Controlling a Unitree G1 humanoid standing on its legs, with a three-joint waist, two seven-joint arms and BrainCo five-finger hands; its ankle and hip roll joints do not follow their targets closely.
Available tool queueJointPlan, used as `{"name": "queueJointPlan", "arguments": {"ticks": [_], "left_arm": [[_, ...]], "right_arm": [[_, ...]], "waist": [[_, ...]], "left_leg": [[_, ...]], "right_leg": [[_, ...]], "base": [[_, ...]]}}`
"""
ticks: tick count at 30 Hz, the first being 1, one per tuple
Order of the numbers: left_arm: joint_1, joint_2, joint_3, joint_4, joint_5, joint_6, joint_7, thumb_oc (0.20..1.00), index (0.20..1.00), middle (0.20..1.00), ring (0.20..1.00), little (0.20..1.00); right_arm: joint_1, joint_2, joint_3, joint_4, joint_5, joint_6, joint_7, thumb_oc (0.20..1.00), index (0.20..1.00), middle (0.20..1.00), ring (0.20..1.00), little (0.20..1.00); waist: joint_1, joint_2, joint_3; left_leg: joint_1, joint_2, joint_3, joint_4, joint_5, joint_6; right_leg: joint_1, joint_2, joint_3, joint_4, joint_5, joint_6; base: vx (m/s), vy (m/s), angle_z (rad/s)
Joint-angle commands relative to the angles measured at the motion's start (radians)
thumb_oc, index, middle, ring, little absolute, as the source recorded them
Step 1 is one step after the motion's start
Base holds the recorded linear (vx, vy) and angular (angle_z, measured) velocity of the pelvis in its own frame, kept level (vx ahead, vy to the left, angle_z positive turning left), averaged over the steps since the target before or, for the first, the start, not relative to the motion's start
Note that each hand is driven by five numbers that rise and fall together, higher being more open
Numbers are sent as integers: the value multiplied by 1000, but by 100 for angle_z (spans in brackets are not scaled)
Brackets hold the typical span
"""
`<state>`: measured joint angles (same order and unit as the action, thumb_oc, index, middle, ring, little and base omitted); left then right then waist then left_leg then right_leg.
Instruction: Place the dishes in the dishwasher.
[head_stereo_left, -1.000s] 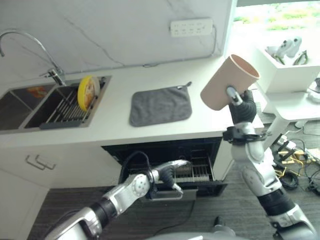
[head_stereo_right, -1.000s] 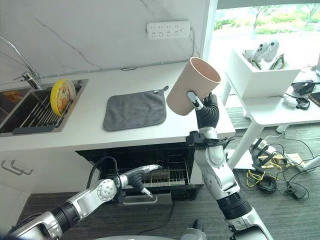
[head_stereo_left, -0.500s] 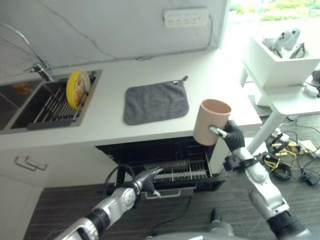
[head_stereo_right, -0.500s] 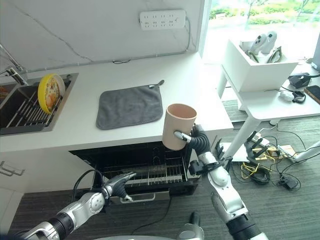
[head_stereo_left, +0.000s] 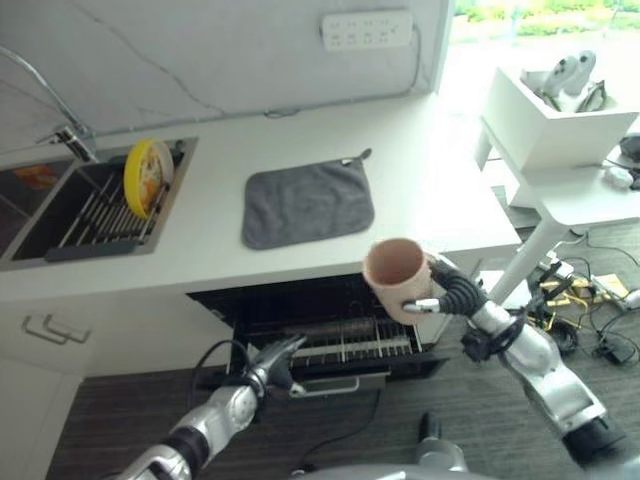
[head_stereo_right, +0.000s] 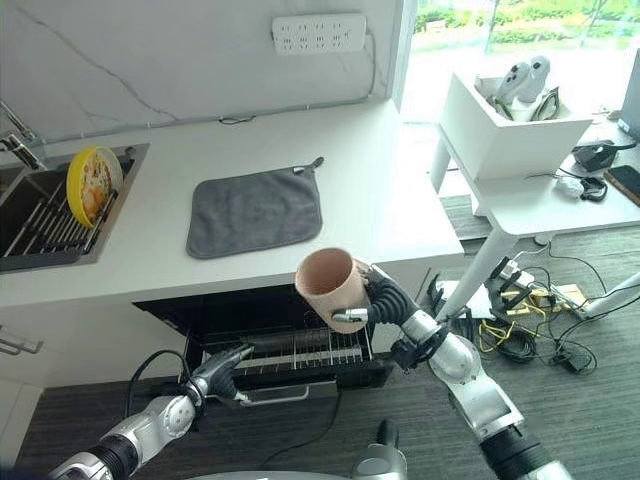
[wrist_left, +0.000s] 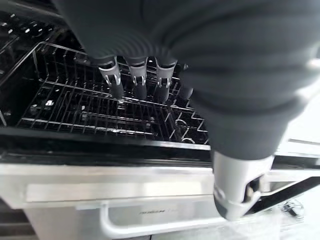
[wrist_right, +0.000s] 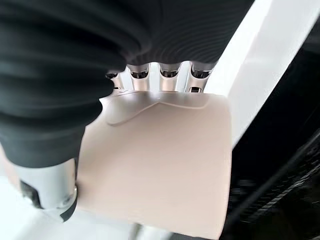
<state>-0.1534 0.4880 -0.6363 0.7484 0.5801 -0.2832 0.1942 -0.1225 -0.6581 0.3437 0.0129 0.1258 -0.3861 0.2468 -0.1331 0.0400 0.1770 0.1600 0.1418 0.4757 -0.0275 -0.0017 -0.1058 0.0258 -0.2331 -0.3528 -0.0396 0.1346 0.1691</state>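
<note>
Tilting in the right hand (head_stereo_left: 455, 295): plain beige cup (head_stereo_left: 397, 277).

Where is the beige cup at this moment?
The beige cup is in the right hand, whose fingers curl round it, held in the air in front of the counter edge and above the right part of the open dishwasher rack.

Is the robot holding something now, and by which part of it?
Yes. The right robot hand holds the beige cup by its side wall. The left robot hand holds nothing.
</note>
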Motion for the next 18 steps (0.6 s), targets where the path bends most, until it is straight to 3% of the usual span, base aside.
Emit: {"name": "queueJointPlan", "arguments": {"ticks": [1, 6, 13, 18], "left_arm": [[-35, 73, -33, -49, 56, -58, 8, 1000, 1000, 1000, 1000, 1000], [-57, 179, -82, -225, 58, -68, -108, 1000, 1000, 1000, 1000, 1000], [-90, 200, -142, -309, 96, -66, -164, 1000, 1000, 1000, 1000, 1000], [-134, 233, -183, -360, 89, -46, -186, 1000, 1000, 1000, 1000, 1000]], "right_arm": [[-109, 34, 32, -4, -57, -143, -32, 200, 200, 200, 200, 200], [-202, 12, 116, 138, -138, -162, -117, 200, 200, 200, 200, 200], [-268, 54, 196, 262, -240, -172, -169, 200, 200, 200, 200, 200], [-330, 72, 258, 316, -266, -131, -185, 200, 200, 200, 200, 200]], "waist": [[28, -44, -31], [75, -44, -29], [106, -40, -22], [125, -37, -6]], "left_leg": [[-64, 29, 15, 214, -168, 51], [-74, 28, -19, 231, -180, 62], [-87, 24, -46, 232, -179, 61], [-109, 25, -60, 236, -172, 57]], "right_leg": [[-71, -106, 5, 150, -116, 89], [-79, -133, -31, 188, -120, 93], [-80, -147, -52, 196, -117, 93], [-87, -159, -70, 196, -109, 93]], "base": [[-44, -55, 20], [-18, -74, 17], [27, -39, 11], [0, -27, 18]]}}
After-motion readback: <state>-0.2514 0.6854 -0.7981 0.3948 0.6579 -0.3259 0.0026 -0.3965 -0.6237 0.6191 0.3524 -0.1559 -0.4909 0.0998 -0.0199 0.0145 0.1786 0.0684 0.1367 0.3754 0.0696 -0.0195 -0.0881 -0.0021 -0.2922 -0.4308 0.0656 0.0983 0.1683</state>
